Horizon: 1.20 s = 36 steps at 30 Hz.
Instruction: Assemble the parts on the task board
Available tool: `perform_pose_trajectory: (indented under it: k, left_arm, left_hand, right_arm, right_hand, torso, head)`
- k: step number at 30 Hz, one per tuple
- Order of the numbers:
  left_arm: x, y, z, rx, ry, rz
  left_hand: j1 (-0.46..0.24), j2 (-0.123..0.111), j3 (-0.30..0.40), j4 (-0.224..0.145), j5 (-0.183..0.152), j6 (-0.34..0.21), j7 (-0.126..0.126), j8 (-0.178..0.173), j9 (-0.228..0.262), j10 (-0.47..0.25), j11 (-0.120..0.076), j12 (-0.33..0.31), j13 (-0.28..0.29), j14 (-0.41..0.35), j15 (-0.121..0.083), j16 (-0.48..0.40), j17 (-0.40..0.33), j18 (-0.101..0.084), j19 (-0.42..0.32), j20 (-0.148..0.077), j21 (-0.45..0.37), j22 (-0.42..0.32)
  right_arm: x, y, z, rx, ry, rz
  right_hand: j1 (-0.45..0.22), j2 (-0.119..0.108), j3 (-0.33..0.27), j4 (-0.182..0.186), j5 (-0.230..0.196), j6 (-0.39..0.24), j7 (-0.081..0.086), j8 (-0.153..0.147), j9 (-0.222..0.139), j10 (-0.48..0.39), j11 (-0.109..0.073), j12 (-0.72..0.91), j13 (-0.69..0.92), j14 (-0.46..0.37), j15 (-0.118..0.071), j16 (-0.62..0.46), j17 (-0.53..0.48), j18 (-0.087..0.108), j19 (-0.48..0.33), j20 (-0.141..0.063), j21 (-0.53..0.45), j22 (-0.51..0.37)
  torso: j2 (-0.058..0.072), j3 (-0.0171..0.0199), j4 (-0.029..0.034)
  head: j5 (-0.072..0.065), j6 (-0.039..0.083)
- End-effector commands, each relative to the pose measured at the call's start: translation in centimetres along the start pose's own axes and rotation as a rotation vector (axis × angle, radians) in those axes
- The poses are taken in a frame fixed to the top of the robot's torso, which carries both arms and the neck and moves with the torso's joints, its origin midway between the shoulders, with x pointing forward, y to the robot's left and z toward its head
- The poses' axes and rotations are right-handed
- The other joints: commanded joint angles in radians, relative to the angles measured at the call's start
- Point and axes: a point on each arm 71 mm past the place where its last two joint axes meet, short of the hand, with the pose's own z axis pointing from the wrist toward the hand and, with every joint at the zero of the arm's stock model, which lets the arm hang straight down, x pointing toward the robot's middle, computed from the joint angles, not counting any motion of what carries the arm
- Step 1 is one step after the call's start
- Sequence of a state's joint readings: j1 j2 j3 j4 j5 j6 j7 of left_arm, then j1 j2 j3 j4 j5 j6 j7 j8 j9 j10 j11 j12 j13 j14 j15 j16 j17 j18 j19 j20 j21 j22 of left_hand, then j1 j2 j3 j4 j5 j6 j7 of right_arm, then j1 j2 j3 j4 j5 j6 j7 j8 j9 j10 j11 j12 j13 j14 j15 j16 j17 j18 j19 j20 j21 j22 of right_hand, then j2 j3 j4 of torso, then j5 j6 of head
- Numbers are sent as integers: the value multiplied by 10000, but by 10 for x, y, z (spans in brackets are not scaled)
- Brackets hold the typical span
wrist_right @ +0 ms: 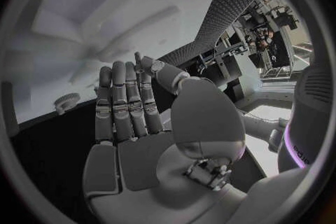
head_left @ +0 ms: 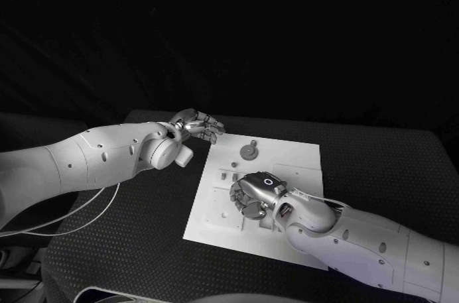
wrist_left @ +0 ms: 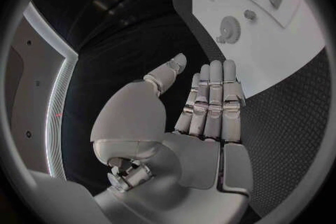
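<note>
The white task board (head_left: 292, 164) lies in the middle of the black table. A round toothed part (head_left: 249, 151) stands near the board's far edge, also seen in the left wrist view (wrist_left: 229, 29) and in the right wrist view (wrist_right: 68, 102). Small parts (head_left: 223, 176) sit along the board's left side. My left hand (head_left: 198, 126) hovers just off the board's far left corner, its palm (wrist_left: 203, 140) flat, fingers straight, holding nothing. My right hand (head_left: 257, 193) hangs over the board's left-middle area and hides the spot beneath it. Its fingers (wrist_right: 126, 106) are partly curled with nothing in them.
The dark textured table (head_left: 383, 164) surrounds the board on all sides. A white cable (head_left: 91, 210) loops under my left arm at the table's left edge. Further small parts (wrist_left: 275, 0) stand on the board (wrist_left: 287, 50) nearer to me than the toothed part.
</note>
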<state>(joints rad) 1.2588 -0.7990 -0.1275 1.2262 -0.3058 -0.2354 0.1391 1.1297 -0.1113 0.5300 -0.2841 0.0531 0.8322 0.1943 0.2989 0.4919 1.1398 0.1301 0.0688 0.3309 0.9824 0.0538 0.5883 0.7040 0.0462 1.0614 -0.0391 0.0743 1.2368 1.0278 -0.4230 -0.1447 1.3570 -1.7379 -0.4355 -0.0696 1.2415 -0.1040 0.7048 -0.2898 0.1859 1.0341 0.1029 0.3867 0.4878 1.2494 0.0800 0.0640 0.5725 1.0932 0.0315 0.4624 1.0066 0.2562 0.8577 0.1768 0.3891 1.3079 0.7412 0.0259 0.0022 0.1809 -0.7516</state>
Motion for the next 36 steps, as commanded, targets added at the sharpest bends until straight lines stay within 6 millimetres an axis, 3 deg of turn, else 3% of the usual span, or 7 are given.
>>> perform_pose_trajectory:
  k: [1,23,36]
  left_arm:
    - [1,-2,1,150,78,15]
    - [0,-2,0,151,53,19]
    - [0,-2,0,134,45,22]
  left_hand:
    - [78,-34,-8,10,47,-94,-7,-12,-7,-52,-1,24,-15,32,62,-57,15,132,45,-2,-60,-16]
    - [86,-30,-5,10,47,-103,-6,-3,-6,-57,1,27,-17,35,63,-73,28,132,43,-2,-61,-21]
    - [90,-27,-2,10,47,-108,-5,2,-6,-60,2,28,-18,36,63,-82,36,132,42,-1,-61,-24]
  right_arm:
    - [1,2,0,-169,71,-104]
    - [5,-3,0,-67,156,-132]
    - [6,-4,-3,28,219,249]
  right_hand:
    - [10,123,45,-9,43,29,3,-48,12,151,-89,52,4,70,9,21,-11,56,69,-30,28,209]
    - [5,128,41,-10,43,30,4,-59,23,154,-89,50,-7,74,8,19,-20,56,71,-32,26,208]
    - [-2,135,39,-10,43,28,6,-66,29,153,-88,49,-13,73,9,16,-25,56,71,-32,23,206]
  torso:
    - [-2,-6,1]
    - [-1,-4,4]
    - [-3,-1,6]
  head:
    - [-15,-14]
    - [55,-55]
    - [140,-147]
